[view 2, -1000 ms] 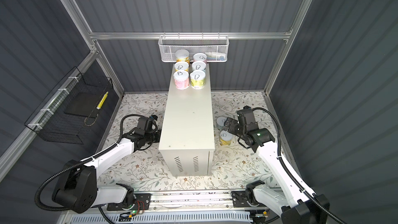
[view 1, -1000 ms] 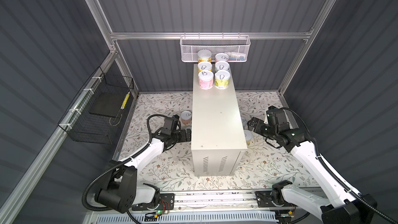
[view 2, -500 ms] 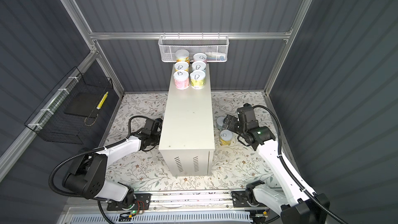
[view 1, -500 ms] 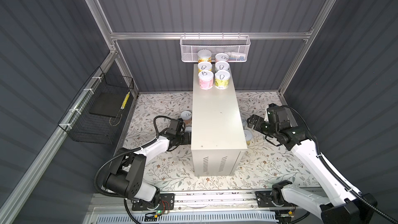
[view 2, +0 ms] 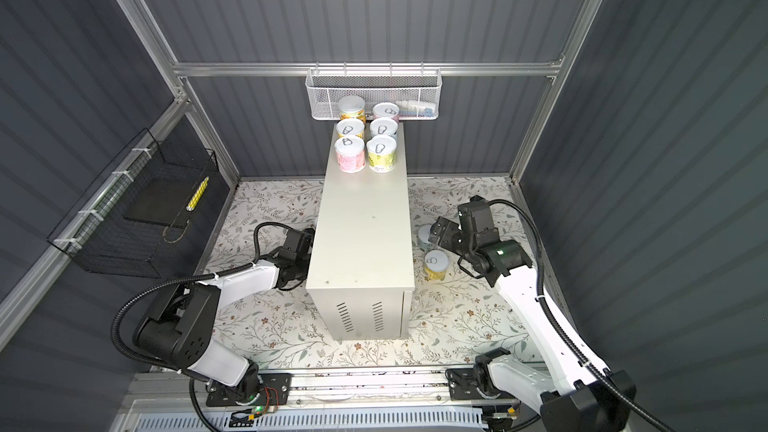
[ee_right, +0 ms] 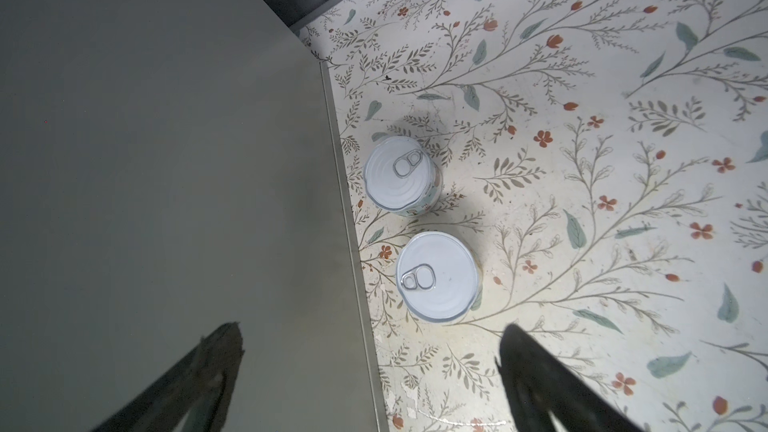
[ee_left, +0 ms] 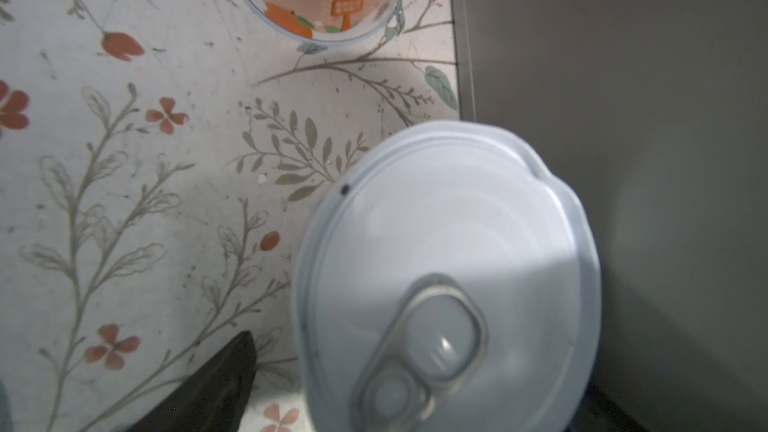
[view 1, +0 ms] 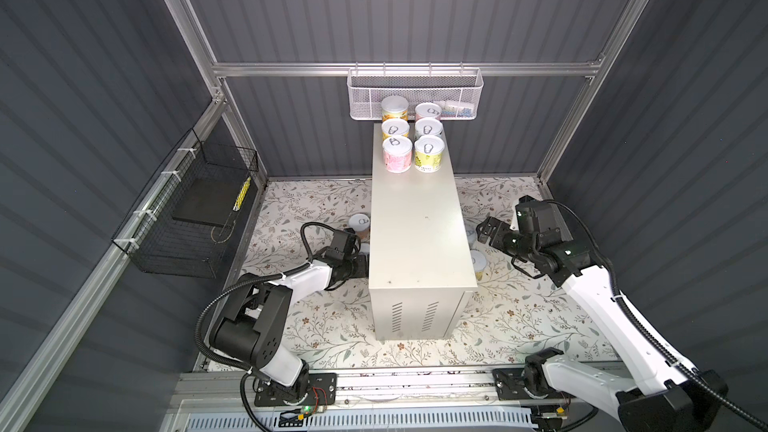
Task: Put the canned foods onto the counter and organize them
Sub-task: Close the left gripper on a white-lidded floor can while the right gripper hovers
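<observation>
The counter (view 1: pixel 417 218) is a tall off-white cabinet in the middle of both top views. Several canned foods (view 1: pixel 429 154) stand in two rows at its far end. On the floor left of it stand an orange can (view 1: pixel 359 224) and a second can (ee_left: pixel 449 243). My left gripper (ee_left: pixel 419 367) is low and open, one finger (ee_left: pixel 216 384) on each side of that second can, hard against the counter's side. On the right floor stand a pale blue can (view 2: pixel 426 234) and a yellow can (view 2: pixel 436 263). My right gripper (ee_right: pixel 370 338) hovers open above them, holding nothing.
A white mesh basket (view 1: pixel 415 93) hangs on the back wall above the counter's far end. A black wire basket (view 1: pixel 187 218) hangs on the left wall. The floor has a floral mat (view 1: pixel 324 326). The counter's side wall (ee_right: pixel 166 160) is close to both grippers.
My left arm has folded lower and its gripper has come down around the can beside the counter. The right gripper has drifted slightly toward the far side.
</observation>
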Robot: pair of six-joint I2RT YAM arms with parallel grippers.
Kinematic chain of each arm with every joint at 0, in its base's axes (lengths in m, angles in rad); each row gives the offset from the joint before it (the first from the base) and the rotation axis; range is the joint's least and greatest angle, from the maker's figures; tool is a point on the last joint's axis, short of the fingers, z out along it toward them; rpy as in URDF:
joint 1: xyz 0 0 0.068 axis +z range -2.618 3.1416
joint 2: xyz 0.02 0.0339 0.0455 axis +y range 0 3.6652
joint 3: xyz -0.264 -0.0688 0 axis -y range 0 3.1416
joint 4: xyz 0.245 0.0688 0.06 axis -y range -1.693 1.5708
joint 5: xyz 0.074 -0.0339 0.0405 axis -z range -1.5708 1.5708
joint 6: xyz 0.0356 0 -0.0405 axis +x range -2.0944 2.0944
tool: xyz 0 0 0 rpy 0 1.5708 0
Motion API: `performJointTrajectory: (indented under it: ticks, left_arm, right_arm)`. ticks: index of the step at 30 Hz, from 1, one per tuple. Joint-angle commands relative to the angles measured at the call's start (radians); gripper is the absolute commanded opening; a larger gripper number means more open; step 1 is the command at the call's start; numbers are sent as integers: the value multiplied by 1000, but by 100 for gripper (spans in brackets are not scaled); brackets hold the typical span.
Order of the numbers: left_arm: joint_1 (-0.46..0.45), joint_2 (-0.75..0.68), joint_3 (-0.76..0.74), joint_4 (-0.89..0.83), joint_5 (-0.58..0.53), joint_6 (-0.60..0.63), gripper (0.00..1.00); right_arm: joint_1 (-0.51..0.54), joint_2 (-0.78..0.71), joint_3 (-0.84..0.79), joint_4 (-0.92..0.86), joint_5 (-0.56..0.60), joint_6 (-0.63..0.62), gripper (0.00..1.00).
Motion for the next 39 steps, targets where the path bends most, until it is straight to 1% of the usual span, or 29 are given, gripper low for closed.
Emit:
performJointTrajectory:
  ticks: [1, 4, 6, 12, 16, 21, 24, 29, 34, 39]
  left_arm:
    - [-4, 11, 30, 29, -40, -13, 97]
    - [-3, 16, 35, 43, -54, -12, 97]
    - [0, 23, 31, 58, -66, -13, 97]
    - [22, 35, 27, 77, -87, -26, 97]
    - [41, 28, 26, 72, -110, -21, 97]
    - [50, 36, 36, 62, -101, -16, 96]
    - [48, 55, 56, 56, -101, -10, 96]
    - [48, 82, 85, 83, -97, 12, 97]
    - [48, 121, 129, 75, -140, 23, 96]
    - [47, 139, 130, 82, -200, 17, 94]
  right_arm:
    - [2, 13, 44, -33, 1, -7, 98]
    - [7, 17, 57, -45, 3, -9, 98]
    - [9, 48, 64, -57, 9, -8, 97]
    - [19, 39, 57, -69, 35, 1, 98]
    - [23, 36, 42, -68, 32, 10, 98]
    - [29, 30, 13, -52, 34, 14, 98]
    - [30, -8, -22, -31, 33, 19, 97]
    - [30, -21, -45, -17, 20, 14, 98]
    - [30, -18, -42, -1, 8, 1, 98]
    - [30, 0, -51, 27, -18, 2, 98]
